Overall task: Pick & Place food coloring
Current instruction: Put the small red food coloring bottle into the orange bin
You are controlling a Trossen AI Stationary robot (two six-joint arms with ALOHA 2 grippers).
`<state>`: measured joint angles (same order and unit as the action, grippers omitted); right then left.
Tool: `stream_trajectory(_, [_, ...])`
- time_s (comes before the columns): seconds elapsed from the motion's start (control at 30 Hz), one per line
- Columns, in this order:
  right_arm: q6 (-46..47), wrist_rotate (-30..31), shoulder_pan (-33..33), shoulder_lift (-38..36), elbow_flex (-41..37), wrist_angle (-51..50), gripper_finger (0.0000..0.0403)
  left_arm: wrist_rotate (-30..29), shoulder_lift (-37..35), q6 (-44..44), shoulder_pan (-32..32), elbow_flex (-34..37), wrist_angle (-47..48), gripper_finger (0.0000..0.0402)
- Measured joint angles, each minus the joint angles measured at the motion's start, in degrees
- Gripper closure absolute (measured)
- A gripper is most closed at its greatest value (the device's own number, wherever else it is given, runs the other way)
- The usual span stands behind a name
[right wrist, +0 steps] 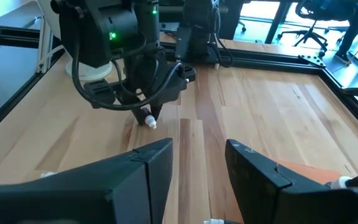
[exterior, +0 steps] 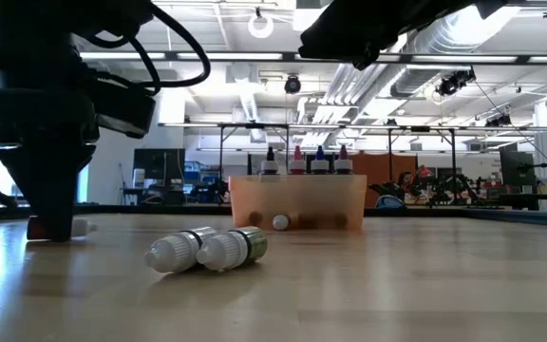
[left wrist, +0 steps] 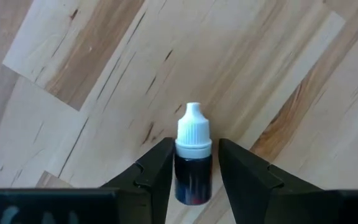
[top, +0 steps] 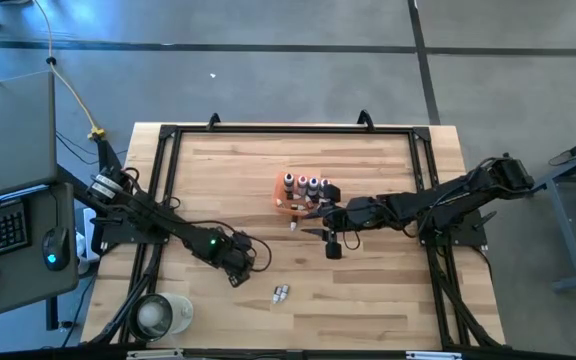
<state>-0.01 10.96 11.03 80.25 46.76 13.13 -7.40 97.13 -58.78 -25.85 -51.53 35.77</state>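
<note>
On the pale wooden desk, a small orange rectangular tray sits just above the centre of the high view, with four tiny dropper bottles standing upright in a row inside it, so that much of the job looks done. In the low view another white cap shows at the tray's base, though whether it lies inside or in front of the tray cannot be told.

Two more whitish bottles with ribbed white caps lie on their sides, touching each other, in the lower middle of the high view, well apart from the tray; they are yet to be picked up.

The left pincer, lower left of centre in the high view, is down at the desk surface and part open around a dark-bodied dropper bottle with a white pointed cap, one finger on each side of its body. This bottle is not yet gripped, and it has yet to be carried to the tray.

The right pincer hovers just beside the tray's lower right edge, its fingers parted and holding nothing.

A white round cup-like container stands at the lower left of the desk. So several bottles are placed, one is between the left pincer's fingers, and at least two wait.
</note>
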Motion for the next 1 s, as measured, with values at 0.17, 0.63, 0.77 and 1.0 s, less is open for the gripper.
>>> stream_trajectory(0.17, [0.0, 0.0, 0.0, 0.0, 0.0, 0.0, 0.0260, 0.0, 0.1, 0.0, 0.0, -0.8, 0.4, 0.0320])
stream_trajectory(0.63, [0.0, 0.0, 0.0, 0.0, 0.0, 0.0, 0.0260, -9.3, 0.6, 14.2, 8.6, -13.1, 2.6, 0.0335])
stream_trajectory(0.77, [0.0, 0.0, 0.0, 0.0, 0.0, 0.0, 0.0261, -10.3, 0.4, 26.3, 15.3, -18.8, 1.0, 0.0334])
stream_trajectory(1.0, [0.0, 0.0, 0.0, 0.0, 0.0, -0.1, 0.0260, -7.3, 0.4, 43.7, 25.6, -24.3, -3.4, 0.0333])
